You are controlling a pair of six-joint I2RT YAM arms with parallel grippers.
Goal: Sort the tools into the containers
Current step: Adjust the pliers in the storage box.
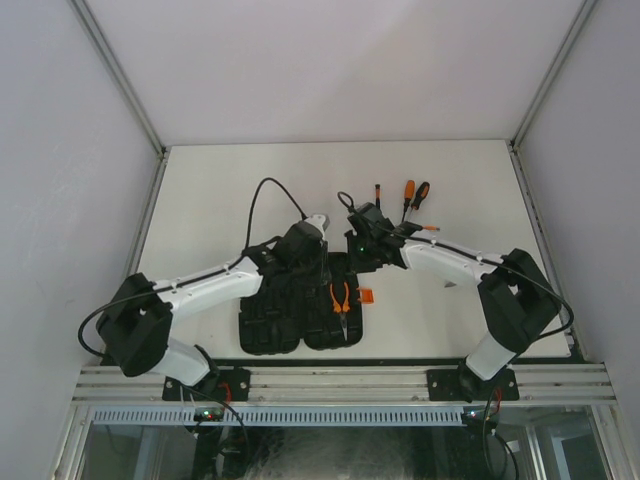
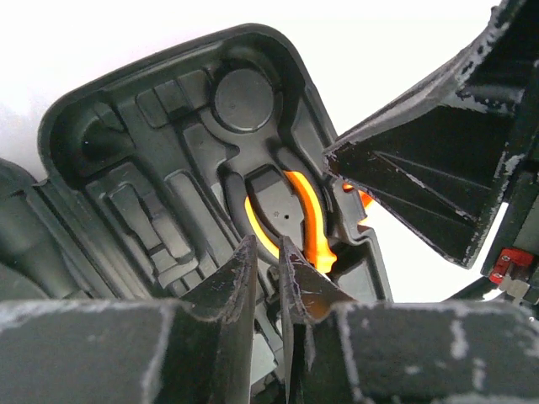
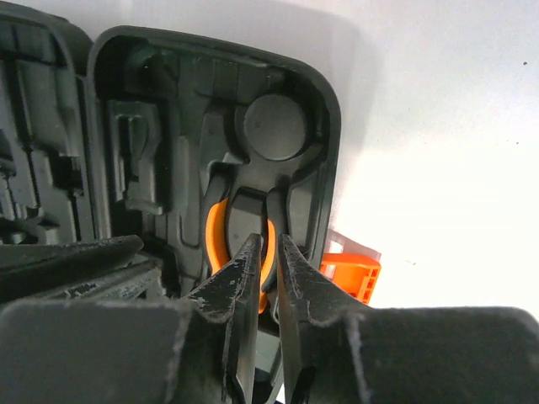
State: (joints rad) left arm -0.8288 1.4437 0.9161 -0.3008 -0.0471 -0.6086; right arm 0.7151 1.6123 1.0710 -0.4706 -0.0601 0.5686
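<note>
Inside case (image 1: pixel 270 322), pliers (image 1: pixel 340 297), jaws seemingly nearward

Crowded middle, room at the sides.
Left arm (image 1: pixel 210 280) and right arm (image 1: pixel 450 262) meet over the open case (image 1: pixel 268 335), screwdrivers (image 1: pixel 412 195) just beyond; the table (image 1: pixel 215 190) gives passage far left.

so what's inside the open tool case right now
Orange-handled pliers lie in a moulded slot of the tool case's right half. The other visible slots look empty. Part of the pliers is hidden behind the right gripper.
</note>
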